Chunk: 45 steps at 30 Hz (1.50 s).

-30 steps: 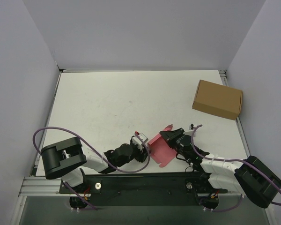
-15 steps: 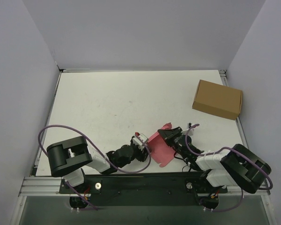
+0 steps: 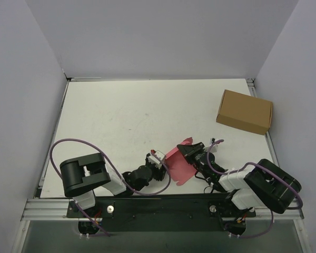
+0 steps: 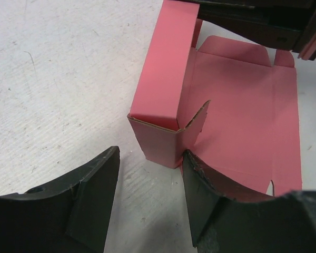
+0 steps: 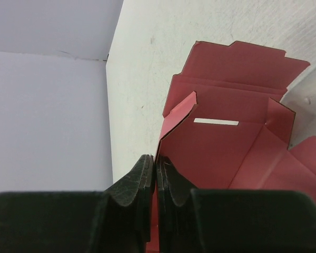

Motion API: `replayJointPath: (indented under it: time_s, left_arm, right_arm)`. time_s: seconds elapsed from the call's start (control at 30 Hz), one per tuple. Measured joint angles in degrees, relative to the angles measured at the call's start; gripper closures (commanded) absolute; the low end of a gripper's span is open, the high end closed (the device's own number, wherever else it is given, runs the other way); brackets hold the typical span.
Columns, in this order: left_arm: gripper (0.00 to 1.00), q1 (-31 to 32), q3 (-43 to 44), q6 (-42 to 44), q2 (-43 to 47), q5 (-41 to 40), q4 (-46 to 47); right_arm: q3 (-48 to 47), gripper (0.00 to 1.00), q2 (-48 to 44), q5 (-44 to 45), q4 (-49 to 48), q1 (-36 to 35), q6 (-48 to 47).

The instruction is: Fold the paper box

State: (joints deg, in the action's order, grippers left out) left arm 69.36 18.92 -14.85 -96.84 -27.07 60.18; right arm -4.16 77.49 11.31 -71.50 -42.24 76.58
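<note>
**Pinching a half-raised paper box [image 3: 179, 166]**

Places the pink-red box on the white table [image 3: 126, 116], well apart from the brown cardboard box [image 3: 245, 112], toward the near left of it and close to the arm bases. Shows it part folded. Has one narrow wall panel standing upright, with a short end flap turned in at its corner. Leaves the wider panels and tabs lying flat, spread open on the side toward the arm bases. Reveals, in the right wrist view, the inner face of the card with a thin slot cut through one panel.

Finds the right gripper [image 3: 185, 151] at the edge of the paper box nearest the cardboard box. Has its fingers [image 5: 139, 182] drawn almost together, clamping one upright thin card edge between them.

Finds the left gripper [image 3: 155, 159] on the side of the paper box away from the cardboard box, low over the table. Has its fingers [image 4: 95, 200] partly open and gripping nothing. Frames the standing corner of the paper box between the two pads in the left wrist view. Puts one pad just beside or touching the turned-in flap; cannot tell which. Keeps the other pad apart from the card, over bare table.
</note>
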Motion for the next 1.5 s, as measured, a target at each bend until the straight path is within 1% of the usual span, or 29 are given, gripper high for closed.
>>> replayJointPath:
  time_s: [0.23,0.4,0.57,0.73,1.0,1.2,1.33,1.37,1.5]
  left_arm:
    - [0.39,0.94,1.18,-0.07,-1.92,-3.37,0.55]
    - [0.35,1.07,1.2,0.24,-3.23,-4.5,2.93]
    - [0.32,1.07,1.05,1.09,-3.5,-5.22,5.4]
    - [0.33,1.07,1.03,2.12,-4.46,-5.35,8.5]
    - [0.41,1.11,1.42,3.15,-6.34,-6.25,10.84]
    - [0.48,2.25,2.4,4.9,-8.02,-10.21,11.89]
    - [0.58,3.56,3.78,7.54,-9.7,-13.25,12.83]
    - [0.63,4.0,4.24,8.28,-10.12,-14.29,12.9]
    - [0.7,5.64,6.14,11.74,-11.76,-19.98,12.9]
  right_arm:
    - [0.04,1.0,-3.85,1.55,4.39,-0.96,-0.31]
    - [0.09,1.0,-5.4,2.49,6.56,-1.01,-0.33]
    - [0.11,1.0,-5.95,3.32,7.45,-1.38,-0.17]
    - [0.11,1.0,-5.95,3.52,7.5,-1.38,-0.13]
    - [0.11,1.0,-6.05,4.39,7.78,-1.86,-0.04]
    - [0.11,1.0,-7.28,5.51,9.49,-2.6,0.37]
    - [0.11,1.0,-7.93,6.47,10.71,-3.13,1.14]
    - [0.11,1.0,-8.04,6.69,10.95,-3.28,1.38]
    - [0.11,1.0,-8.39,7.65,11.69,-3.72,1.97]
